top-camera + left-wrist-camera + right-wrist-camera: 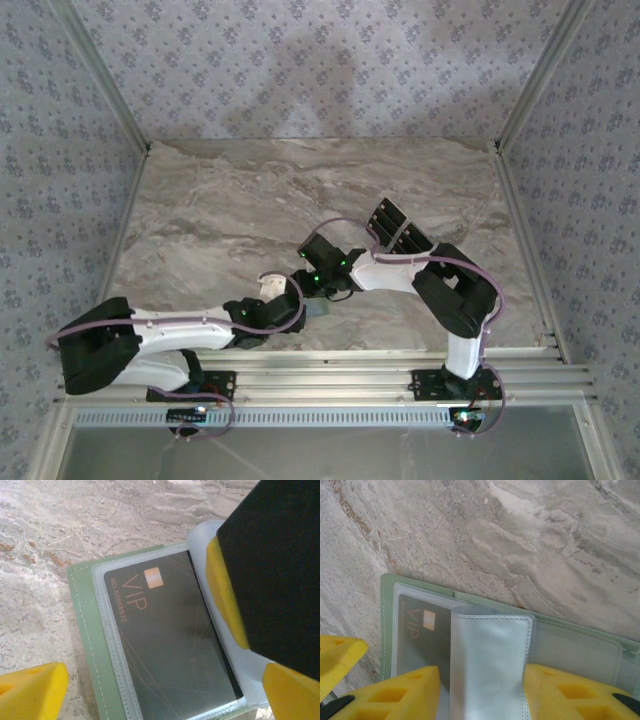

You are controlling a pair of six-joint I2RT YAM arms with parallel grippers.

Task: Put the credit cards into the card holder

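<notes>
The sage-green card holder [85,630] lies open on the marble, and a black VIP credit card [165,640] sits inside its clear pocket. My left gripper [160,690] is open, its yellow fingertips [30,687] wide on either side of the holder. My right gripper [487,700] is partly open across an upright clear sleeve [490,655] of the holder, one finger at each edge. From above, both grippers meet over the holder [268,284] close to the table's near edge. More black credit cards [393,228] lie fanned to the right.
The marble tabletop [220,200] has patterned walls on three sides. A metal rail [330,365] runs along its near edge. The right arm's elbow [460,290] sits just below the loose cards.
</notes>
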